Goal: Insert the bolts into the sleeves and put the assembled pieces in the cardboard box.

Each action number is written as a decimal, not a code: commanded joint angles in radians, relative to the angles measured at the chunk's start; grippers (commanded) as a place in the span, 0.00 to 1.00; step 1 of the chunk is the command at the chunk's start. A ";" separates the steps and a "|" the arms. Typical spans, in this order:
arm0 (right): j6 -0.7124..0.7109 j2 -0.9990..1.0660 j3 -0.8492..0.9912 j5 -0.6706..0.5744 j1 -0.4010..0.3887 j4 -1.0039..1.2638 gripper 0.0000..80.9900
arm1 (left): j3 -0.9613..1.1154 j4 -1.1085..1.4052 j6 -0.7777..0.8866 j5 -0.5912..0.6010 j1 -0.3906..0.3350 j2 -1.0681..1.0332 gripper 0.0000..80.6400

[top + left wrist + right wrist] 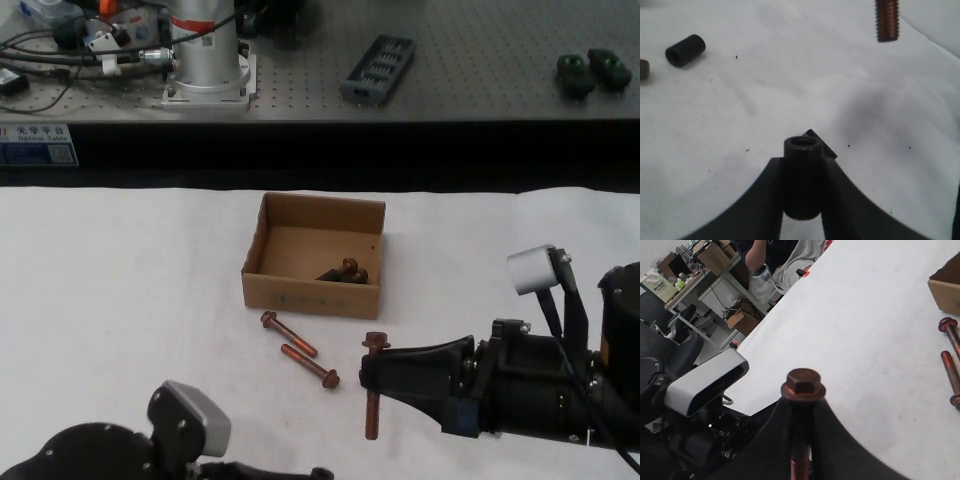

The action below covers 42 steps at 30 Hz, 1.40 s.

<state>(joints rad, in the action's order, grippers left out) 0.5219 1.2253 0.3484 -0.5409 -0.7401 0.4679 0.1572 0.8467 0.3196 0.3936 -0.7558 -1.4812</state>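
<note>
My right gripper (374, 371) is shut on a copper bolt (372, 415), which hangs upright, head up, in front of the cardboard box (262, 235). In the right wrist view the bolt's hex head (803, 383) stands just above the closed fingers (832, 432). My left gripper (802, 167) is shut on a black sleeve (802, 185), held upright with its bore facing up. The bolt's threaded tip (887, 21) hangs farther off, above the table and to one side of the sleeve. An assembled piece (346, 271) lies inside the box.
Two loose bolts (289, 335) (311, 365) lie on the white table in front of the box. A spare black sleeve (685, 50) lies on its side on the sheet. The left arm's wrist camera (705, 382) sits to the left of the right gripper.
</note>
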 commanded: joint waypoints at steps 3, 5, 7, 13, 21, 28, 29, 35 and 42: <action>-0.020 0.002 0.002 -0.039 -0.001 0.010 0.05 | 0.018 0.025 -0.081 0.002 0.004 -0.002 0.18; -0.028 0.002 0.002 -0.055 -0.001 0.010 0.05 | 0.018 0.025 -0.114 0.002 0.004 -0.002 0.18; -0.029 0.002 0.002 -0.061 -0.001 0.010 0.05 | 0.018 0.025 -0.143 0.004 0.002 -0.002 0.18; -0.066 0.002 0.002 -0.061 -0.001 0.007 0.05 | 0.018 0.025 -0.165 0.087 0.002 -0.002 0.18; -0.167 0.002 0.002 -0.075 -0.001 -0.055 0.05 | 0.025 0.033 -0.165 0.090 0.002 -0.002 0.14; -0.199 0.002 0.002 -0.075 -0.001 -0.050 0.05 | 0.029 0.155 -0.098 0.090 0.002 -0.002 0.05; -0.204 0.002 0.002 -0.075 -0.001 -0.050 0.05 | 0.029 0.168 -0.078 0.090 0.002 -0.002 0.05; -0.209 0.002 0.002 -0.078 -0.001 -0.030 0.05 | 0.029 0.181 -0.025 0.090 0.002 -0.002 0.05; -0.193 0.002 0.002 -0.082 -0.001 0.049 0.05 | 0.029 0.181 -0.018 0.109 0.002 -0.002 0.05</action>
<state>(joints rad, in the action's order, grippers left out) 0.3282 1.2253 0.3484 -0.6115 -0.7395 0.4949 0.1756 1.0057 0.2890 0.4905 -0.7558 -1.4824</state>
